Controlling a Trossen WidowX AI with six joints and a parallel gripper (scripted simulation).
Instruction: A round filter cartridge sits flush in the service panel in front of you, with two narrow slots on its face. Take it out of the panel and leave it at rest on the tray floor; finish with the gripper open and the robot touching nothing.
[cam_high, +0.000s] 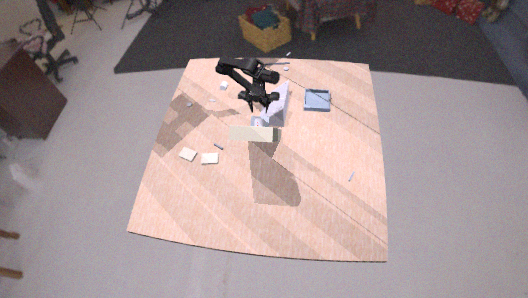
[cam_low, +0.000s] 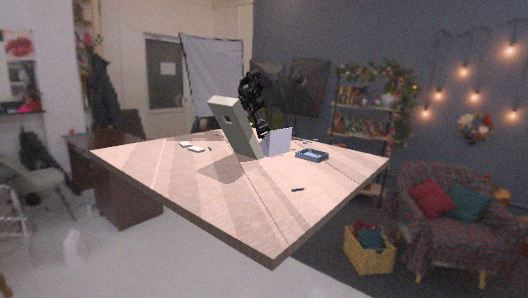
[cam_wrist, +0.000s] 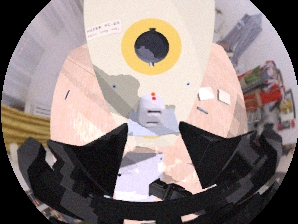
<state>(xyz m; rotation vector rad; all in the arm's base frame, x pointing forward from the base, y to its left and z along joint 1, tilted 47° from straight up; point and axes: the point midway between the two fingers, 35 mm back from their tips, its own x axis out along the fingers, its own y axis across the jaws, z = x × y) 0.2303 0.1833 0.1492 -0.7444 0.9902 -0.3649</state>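
Note:
The service panel (cam_high: 251, 133) (cam_low: 239, 131) (cam_wrist: 107, 55) is a cream slab that leans. On its face, the wrist view shows a yellow ring (cam_wrist: 129, 46) around a dark opening, with no cartridge face flush in it. A white rounded piece (cam_wrist: 151, 111) with two dark slots and red dots, which looks like the cartridge, is below the opening on a light blue surface; how it rests is unclear. My gripper (cam_high: 259, 111) (cam_low: 262, 134) (cam_wrist: 153, 125) is open, above and in front of that piece, nothing held. The blue tray (cam_high: 317, 108) (cam_low: 305, 157) looks empty.
A pale lavender wedge-like block (cam_high: 280, 112) (cam_low: 279, 141) (cam_wrist: 140, 177) stands close beside the gripper, on the tray's side. Two cream pads (cam_high: 188, 153) (cam_high: 210, 158), a dark rod (cam_high: 218, 146), a grey rod (cam_high: 351, 176) and a white cube (cam_high: 223, 85) lie around the table.

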